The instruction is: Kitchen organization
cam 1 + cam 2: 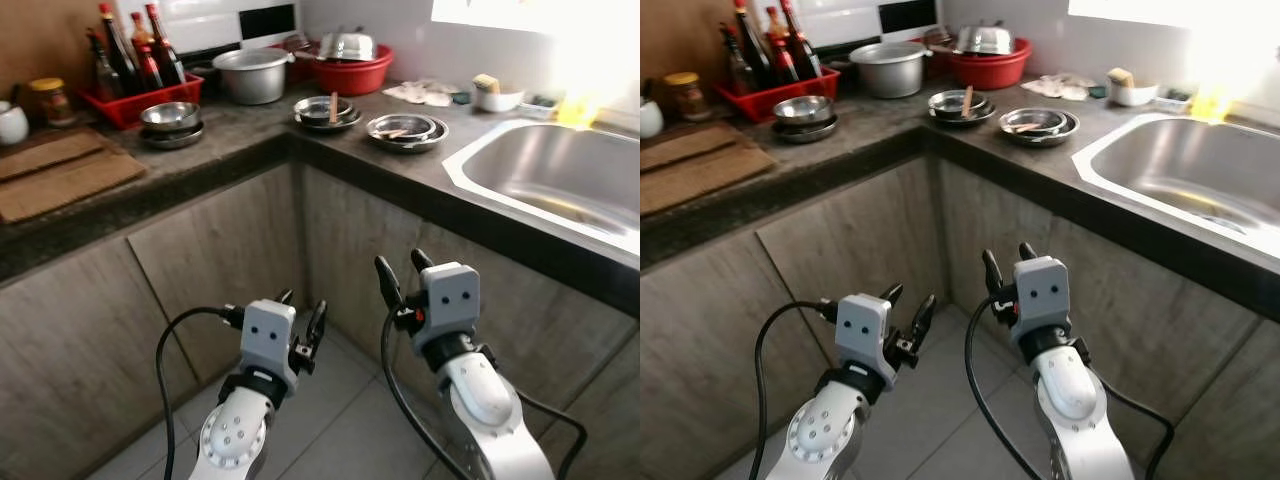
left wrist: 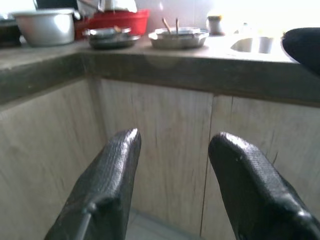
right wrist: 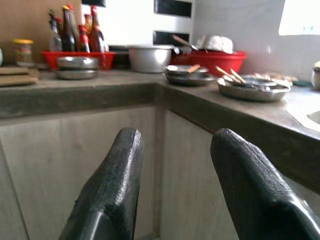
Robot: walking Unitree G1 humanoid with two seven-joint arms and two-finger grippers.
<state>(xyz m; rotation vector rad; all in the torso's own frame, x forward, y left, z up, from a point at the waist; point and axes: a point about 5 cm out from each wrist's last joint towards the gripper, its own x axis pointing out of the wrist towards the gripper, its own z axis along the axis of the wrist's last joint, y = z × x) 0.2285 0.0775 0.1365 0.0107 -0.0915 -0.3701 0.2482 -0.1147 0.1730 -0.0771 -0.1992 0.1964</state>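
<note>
Dishes crowd the corner of an L-shaped dark stone counter (image 1: 240, 140). A steel plate stack (image 1: 407, 130) holds utensils, and a second steel plate (image 1: 327, 111) with a wooden stick lies beside it. Stacked steel bowls (image 1: 171, 122) rest further left, with a grey pot (image 1: 253, 74) and a red basin (image 1: 352, 70) of dishes behind. My left gripper (image 1: 302, 320) and right gripper (image 1: 399, 275) hang open and empty slightly above counter height, in front of the cabinet doors, well short of the dishes.
A steel sink (image 1: 560, 180) is set into the counter on the right. A red tray of sauce bottles (image 1: 135, 60), a jar (image 1: 47, 100) and a wooden board (image 1: 60, 170) occupy the left side. Wooden cabinet doors (image 1: 230, 270) stand ahead, above a tiled floor (image 1: 340, 420).
</note>
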